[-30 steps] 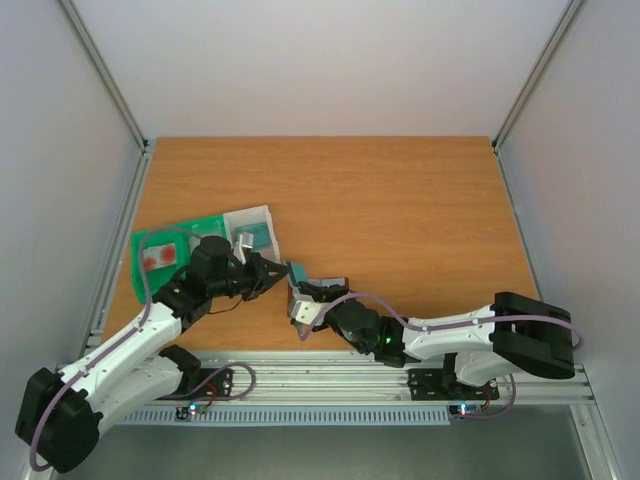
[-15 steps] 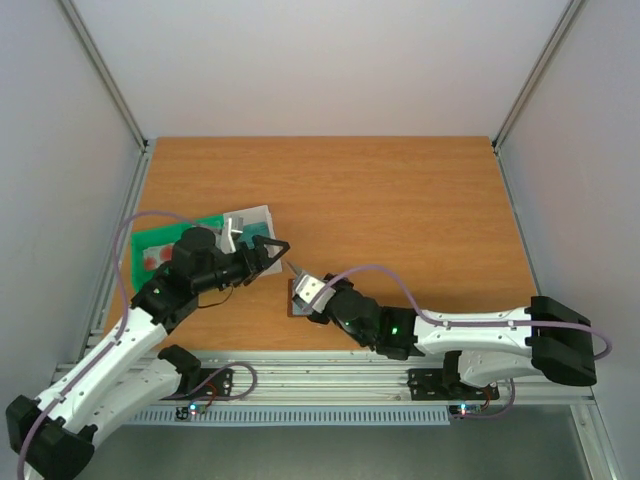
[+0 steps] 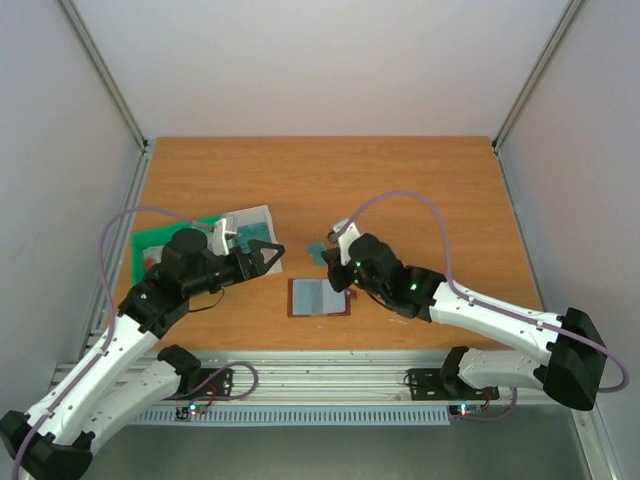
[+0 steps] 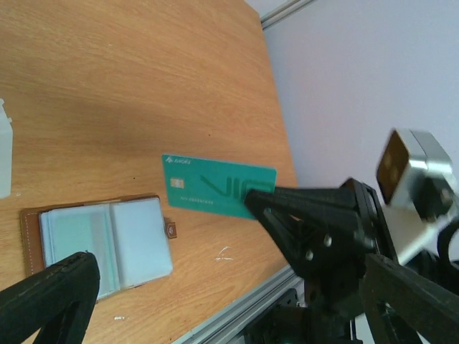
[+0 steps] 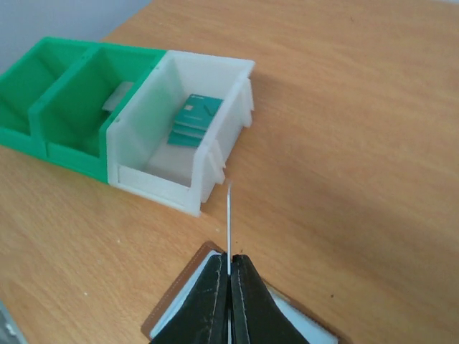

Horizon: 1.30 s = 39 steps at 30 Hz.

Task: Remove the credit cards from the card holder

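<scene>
The card holder [image 3: 320,297], a brown leather wallet with grey-blue pockets, lies open and flat near the table's front edge; it also shows in the left wrist view [image 4: 100,244] and under my right fingers [image 5: 176,304]. My right gripper [image 3: 333,258] hangs just beyond it, shut on a teal-green credit card [image 3: 317,249]. That card [image 4: 215,185] is seen flat in the left wrist view and edge-on [image 5: 229,215] in the right wrist view, above the shut right gripper [image 5: 229,262]. My left gripper [image 3: 277,254] is open and holds nothing, left of the card.
A green and clear compartment tray [image 3: 150,250] stands at the left [image 5: 72,79]. Teal cards [image 5: 193,118] lie in its clear compartment, and a pale flat piece [image 5: 118,97] in a green one. The front rail [image 4: 237,315] runs close in front of the wallet.
My left gripper opened and rose. The wallet now lies flat. My right gripper pulled the teal card away, up and toward the far side.
</scene>
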Each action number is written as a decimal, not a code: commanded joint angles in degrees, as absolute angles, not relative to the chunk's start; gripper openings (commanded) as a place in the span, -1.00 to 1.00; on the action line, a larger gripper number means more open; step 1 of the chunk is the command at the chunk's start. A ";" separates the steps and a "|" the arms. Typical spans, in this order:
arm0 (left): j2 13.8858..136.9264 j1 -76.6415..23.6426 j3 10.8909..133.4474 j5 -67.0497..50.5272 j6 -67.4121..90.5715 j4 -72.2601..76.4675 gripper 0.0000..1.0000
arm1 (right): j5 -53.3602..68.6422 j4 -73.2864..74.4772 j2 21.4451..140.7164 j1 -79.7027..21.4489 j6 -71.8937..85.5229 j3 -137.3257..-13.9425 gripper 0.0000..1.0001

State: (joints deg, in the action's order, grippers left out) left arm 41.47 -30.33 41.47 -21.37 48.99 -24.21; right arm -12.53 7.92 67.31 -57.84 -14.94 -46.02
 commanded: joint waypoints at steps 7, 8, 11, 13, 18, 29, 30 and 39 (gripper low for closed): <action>40.53 -30.23 37.56 -25.30 50.88 -15.17 0.92 | 8.72 7.27 64.22 -48.50 15.71 -46.63 -0.98; 40.36 -30.23 36.89 -25.37 51.66 -14.21 0.88 | 9.03 6.08 63.76 -48.24 17.43 -46.27 -0.98; 39.90 -30.23 34.32 -26.47 54.84 -9.84 0.74 | 10.09 2.16 62.68 -47.63 22.55 -44.66 -0.98; 40.04 -30.23 32.70 -27.69 57.20 -6.50 0.65 | 11.65 -1.69 61.90 -47.07 26.08 -43.06 -0.98; 40.12 -30.21 30.69 -28.40 60.72 -1.68 0.49 | 16.12 -14.94 62.86 -46.76 30.85 -39.77 -0.98; 38.70 -30.23 27.99 -28.86 65.73 7.06 0.08 | 18.46 -26.04 63.94 -46.67 39.27 -36.71 -0.98; 38.54 -30.23 27.72 -28.83 66.26 7.49 0.00 | 18.45 -26.40 63.88 -46.63 39.62 -36.54 -0.98; 38.07 -30.23 26.09 -27.65 67.38 9.47 -0.77 | 17.74 -26.41 63.82 -46.32 38.90 -35.58 -0.98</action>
State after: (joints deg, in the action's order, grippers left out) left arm 38.63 -30.24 26.63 -27.83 66.94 4.14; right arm 17.69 -24.01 63.88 -46.83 37.95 -35.81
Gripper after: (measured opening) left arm 0.178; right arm 0.017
